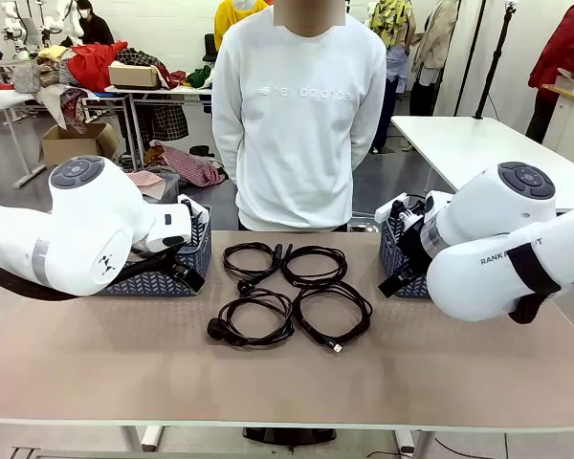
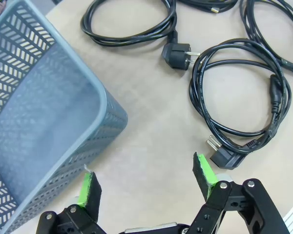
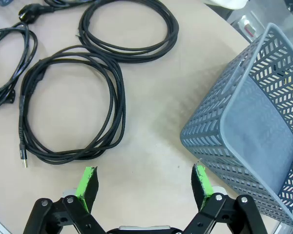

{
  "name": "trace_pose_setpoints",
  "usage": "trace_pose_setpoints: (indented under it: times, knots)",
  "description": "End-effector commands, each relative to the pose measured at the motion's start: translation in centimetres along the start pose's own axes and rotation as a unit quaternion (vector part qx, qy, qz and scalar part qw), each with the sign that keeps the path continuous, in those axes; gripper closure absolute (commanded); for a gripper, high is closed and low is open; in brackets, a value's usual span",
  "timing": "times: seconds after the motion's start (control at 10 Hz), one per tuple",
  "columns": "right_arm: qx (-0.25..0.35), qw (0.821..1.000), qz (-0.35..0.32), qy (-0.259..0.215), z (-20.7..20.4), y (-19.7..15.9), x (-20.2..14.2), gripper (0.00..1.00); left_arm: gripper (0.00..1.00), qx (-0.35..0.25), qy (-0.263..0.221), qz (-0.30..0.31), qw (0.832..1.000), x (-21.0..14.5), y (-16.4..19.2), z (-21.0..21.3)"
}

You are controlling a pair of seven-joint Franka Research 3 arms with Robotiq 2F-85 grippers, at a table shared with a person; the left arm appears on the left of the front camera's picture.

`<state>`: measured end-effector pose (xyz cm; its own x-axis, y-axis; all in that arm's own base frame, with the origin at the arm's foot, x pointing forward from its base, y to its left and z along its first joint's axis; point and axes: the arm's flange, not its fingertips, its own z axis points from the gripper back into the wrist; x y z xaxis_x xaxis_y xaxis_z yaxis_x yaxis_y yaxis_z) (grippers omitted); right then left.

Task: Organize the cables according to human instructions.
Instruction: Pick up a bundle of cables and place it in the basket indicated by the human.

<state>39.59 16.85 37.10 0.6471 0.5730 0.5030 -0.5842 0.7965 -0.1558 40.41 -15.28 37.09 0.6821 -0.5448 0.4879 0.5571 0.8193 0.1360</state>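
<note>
Four black cables lie coiled in a two-by-two group at the table's middle: back left, back right, front left and front right. My left gripper hangs open over bare table between a grey basket and a coiled cable, whose plug lies near one fingertip. My right gripper is also open and holds nothing. It hovers between a looped cable with a small metal plug end and another grey basket.
A person in a white sweatshirt stands at the far edge, arms behind the back. One mesh basket stands at the left, the other at the right of the cables. My bulky white arms flank them.
</note>
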Motion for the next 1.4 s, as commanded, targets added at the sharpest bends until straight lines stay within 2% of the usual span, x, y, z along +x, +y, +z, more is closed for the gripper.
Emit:
trace_pose_setpoints:
  times: [0.0, 0.4, 0.5, 0.7, 1.3]
  knots:
    - [0.0, 1.0, 0.0, 0.0, 0.0, 0.0, 0.0, 0.0, 0.0, 0.0, 0.0, 0.001, 1.0, 0.0, 0.1, 0.0]
    - [0.0, 1.0, 0.0, 0.0, 0.0, 0.0, 0.0, 0.0, 0.0, 0.0, 0.0, 0.0, 1.0, 0.0, 0.0, 0.0]
    - [0.0, 1.0, 0.0, 0.0, 0.0, 0.0, 0.0, 0.0, 0.0, -0.003, -0.007, -0.001, 1.0, 0.4, 0.6, 1.0]
    - [0.027, 0.999, 0.006, -0.02, 1.9, -2.5, -0.3, 0.0, 0.0, 0.006, -0.021, -0.022, 1.0, 1.3, 2.6, 4.1]
    - [0.089, 0.991, 0.034, -0.092, 7.1, -7.6, -2.3, 0.0, 0.0, -0.091, -0.068, -0.092, 0.989, 0.3, 6.7, 9.7]
